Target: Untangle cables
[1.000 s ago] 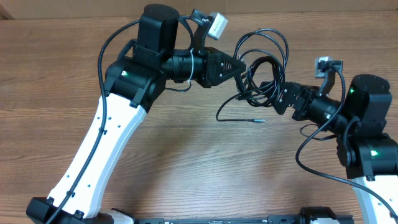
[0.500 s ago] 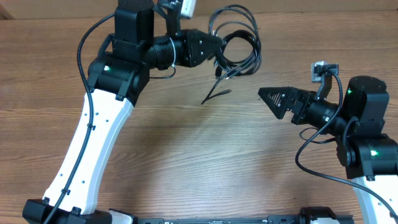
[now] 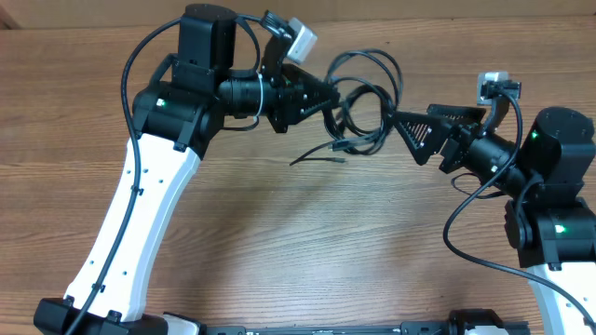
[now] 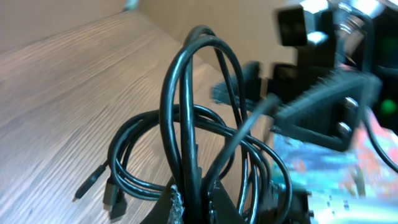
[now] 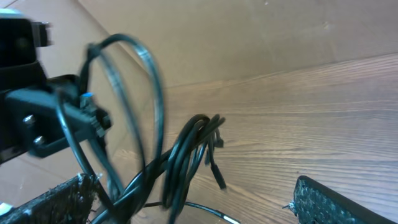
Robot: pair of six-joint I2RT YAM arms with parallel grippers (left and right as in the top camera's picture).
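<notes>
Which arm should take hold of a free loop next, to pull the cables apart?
Right, most likely. The right tool is open, empty and aimed at the cables; the left tool is shut on them.

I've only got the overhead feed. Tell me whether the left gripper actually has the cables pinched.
Observer: Yes. In the left wrist view the left gripper has its fingers closed on a strand of the cables, and the loops stand up above it.
Operator: Now report the right gripper's opening.
Observer: The right wrist view shows the right gripper wide open, gripping nothing. Several strands cross the gap, close to the pad at the picture's left. I cannot tell whether they touch it.
</notes>
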